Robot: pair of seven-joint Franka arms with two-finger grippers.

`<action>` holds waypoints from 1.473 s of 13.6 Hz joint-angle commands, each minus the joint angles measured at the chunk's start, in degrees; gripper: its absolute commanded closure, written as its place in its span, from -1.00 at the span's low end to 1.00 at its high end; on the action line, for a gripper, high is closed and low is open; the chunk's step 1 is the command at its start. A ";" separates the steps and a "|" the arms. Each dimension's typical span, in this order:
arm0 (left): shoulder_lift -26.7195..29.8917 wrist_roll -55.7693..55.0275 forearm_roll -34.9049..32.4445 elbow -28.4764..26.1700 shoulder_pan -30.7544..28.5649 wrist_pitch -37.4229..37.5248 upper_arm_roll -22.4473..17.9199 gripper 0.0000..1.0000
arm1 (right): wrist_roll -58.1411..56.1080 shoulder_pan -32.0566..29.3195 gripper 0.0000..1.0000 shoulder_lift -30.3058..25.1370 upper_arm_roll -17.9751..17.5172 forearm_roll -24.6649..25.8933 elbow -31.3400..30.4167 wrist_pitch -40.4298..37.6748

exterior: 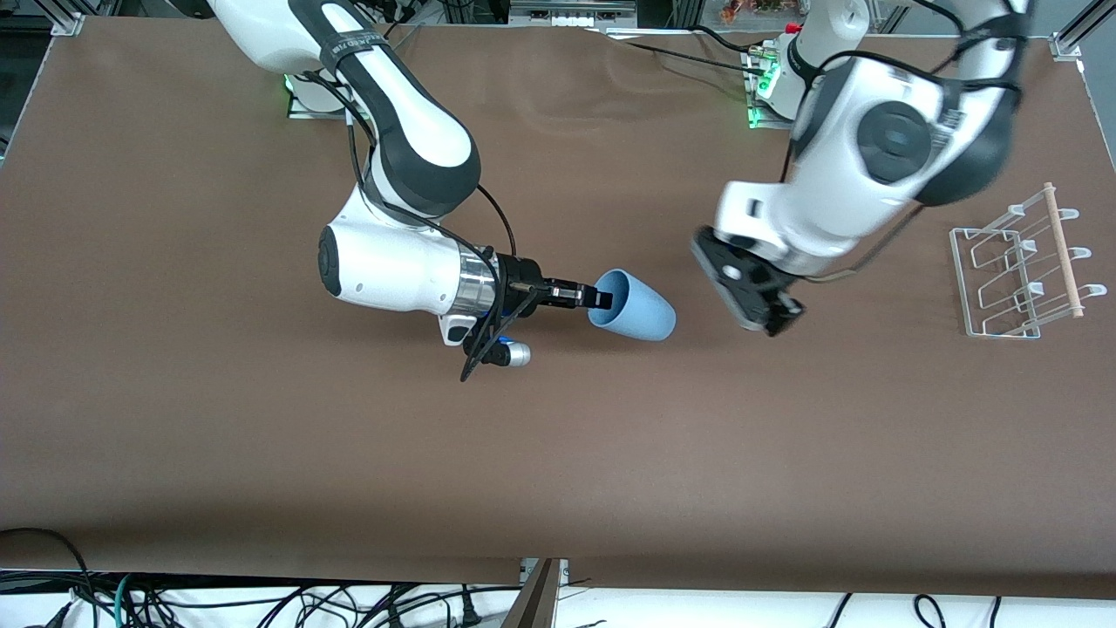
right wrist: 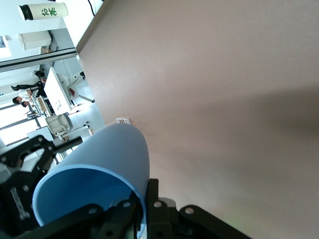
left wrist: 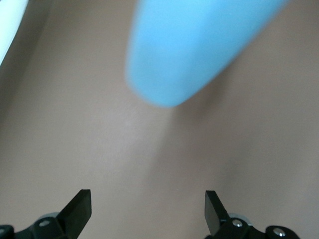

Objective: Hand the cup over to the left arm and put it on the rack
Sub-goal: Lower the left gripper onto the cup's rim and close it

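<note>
- Your right gripper [exterior: 591,298] is clamped on the rim of the cup [exterior: 635,307], one finger inside the mouth and one outside; it holds the cup on its side in the air over the middle of the table [exterior: 261,453], base pointing toward three o'clock in the front view.
- Your left gripper [exterior: 767,310] hangs over the table just at the cup's three o'clock, apart from it, with its fingers [left wrist: 79,209] spread wide and nothing between them.
- Look further out along three o'clock: the rack [exterior: 1020,270] stands on the table at the left arm's end, its wooden dowel [exterior: 1064,249] running along the top, no cup on it yet.
- The surface is a plain brown cover, smooth apart from faint creases near the arm bases at twelve o'clock; cables [exterior: 261,602] lie along the edge at six o'clock.
- The left wrist view gives you what the front view cannot — the cup's rounded base [left wrist: 184,55] seen close up from the side, blurred, ahead of the spread fingers.
- The right wrist view shows you the cup's open mouth [right wrist: 84,189] right at the clamped fingers, the left gripper [right wrist: 22,184] just past it — and the room past the table's edge: desks, a chair [right wrist: 57,124] and people [right wrist: 22,99].
</note>
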State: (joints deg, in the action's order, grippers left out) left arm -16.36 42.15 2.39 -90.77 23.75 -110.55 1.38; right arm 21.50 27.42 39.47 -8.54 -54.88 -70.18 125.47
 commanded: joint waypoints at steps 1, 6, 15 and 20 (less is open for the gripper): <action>2.29 8.63 -6.14 -2.04 3.22 -3.77 -0.76 -1.00 | 0.39 0.35 1.00 0.78 0.10 -1.19 1.89 0.13; 1.69 15.86 -7.66 -3.98 4.81 -12.05 -0.76 -1.00 | 0.30 0.35 1.00 0.34 0.10 -1.36 1.89 -0.40; -1.04 10.68 -5.02 -3.10 5.08 -15.57 0.72 -1.00 | 0.21 0.26 1.00 0.25 0.10 -1.45 1.89 -0.67; -1.83 6.11 -3.80 -2.83 5.78 -16.44 1.17 -1.00 | -0.05 0.00 1.00 0.25 -0.69 -1.45 1.80 -0.67</action>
State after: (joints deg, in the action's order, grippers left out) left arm -17.76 49.06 -3.44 -93.69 28.82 -125.72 2.47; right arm 21.50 27.44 39.48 -8.56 -55.13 -69.60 124.96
